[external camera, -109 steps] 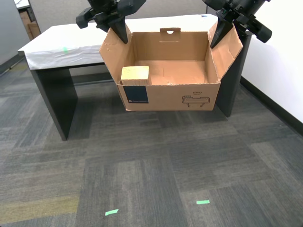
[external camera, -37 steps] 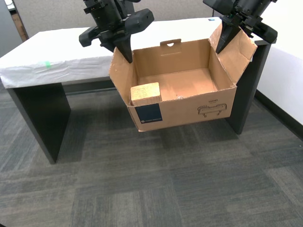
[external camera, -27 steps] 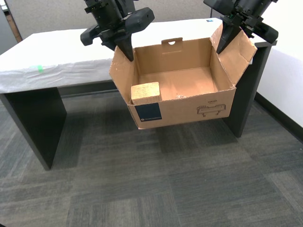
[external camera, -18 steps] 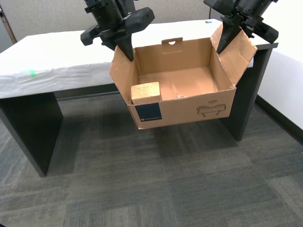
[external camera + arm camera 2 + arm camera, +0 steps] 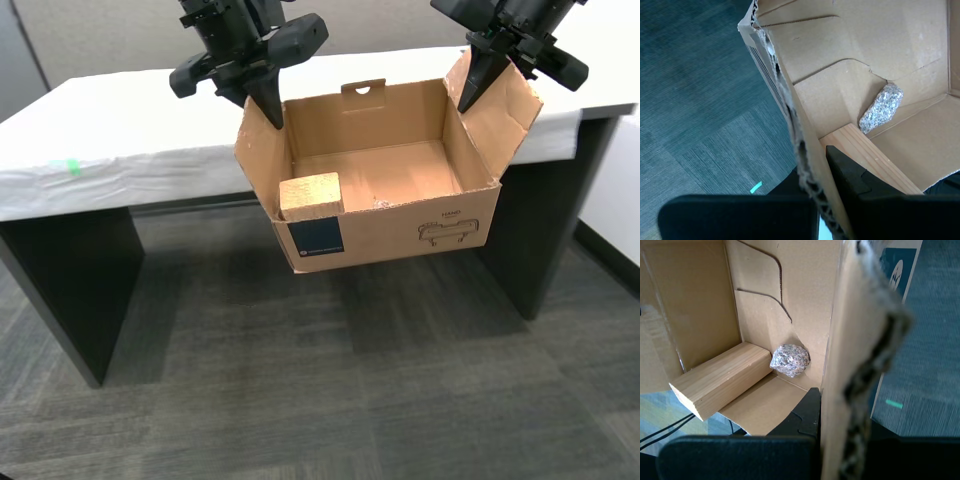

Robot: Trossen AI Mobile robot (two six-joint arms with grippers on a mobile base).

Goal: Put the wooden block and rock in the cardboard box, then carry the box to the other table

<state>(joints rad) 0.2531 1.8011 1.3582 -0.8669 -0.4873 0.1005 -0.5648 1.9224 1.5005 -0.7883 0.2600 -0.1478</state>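
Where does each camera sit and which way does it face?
Exterior view: on the robot, looking down at the carried cardboard box; both arms show.
First wrist view: on my first gripper, looking along a clamped flap into the box.
Second wrist view: on my second gripper, likewise.
All share the wooden block; both wrist views the rock.

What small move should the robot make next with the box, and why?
Probably raise the cardboard box a little, both arms together. The wooden block and rock are already inside, my first gripper and my second gripper have jaws clamped on its flaps, and its bottom hangs below the top of the other table.
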